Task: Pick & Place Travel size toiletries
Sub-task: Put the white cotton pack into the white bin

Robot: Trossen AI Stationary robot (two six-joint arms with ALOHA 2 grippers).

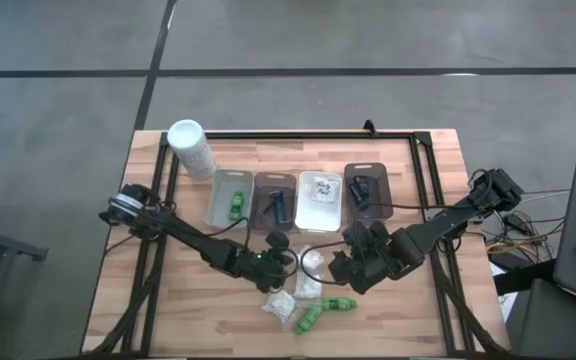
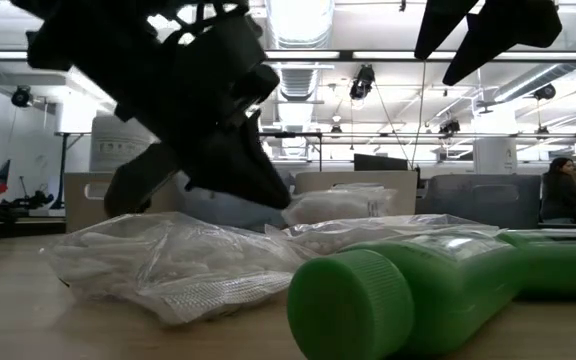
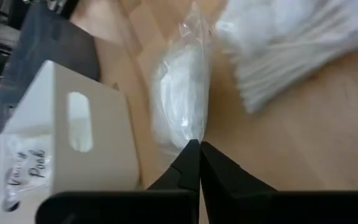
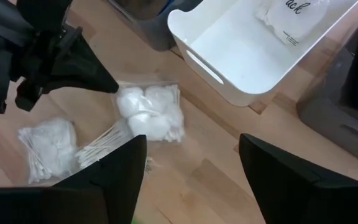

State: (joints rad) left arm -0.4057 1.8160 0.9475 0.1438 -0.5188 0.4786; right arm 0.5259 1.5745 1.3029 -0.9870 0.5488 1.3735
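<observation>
The clear bag of white cotton balls [image 4: 149, 114] lies on the wooden surface [image 1: 168, 310] just in front of the white tray [image 4: 247, 53], its long axis running from the tray toward the table's near edge. Its corner is pinched by the shut left end effector [image 3: 199, 163], reached in from the left. The right end effector [image 4: 191, 171] is held half open just beside it, empty.

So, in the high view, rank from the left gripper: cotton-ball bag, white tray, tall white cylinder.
1. Cotton-ball bag, just right of the left gripper.
2. White tray, beyond it in the tray row.
3. Tall white cylinder, far back-left corner.
</observation>
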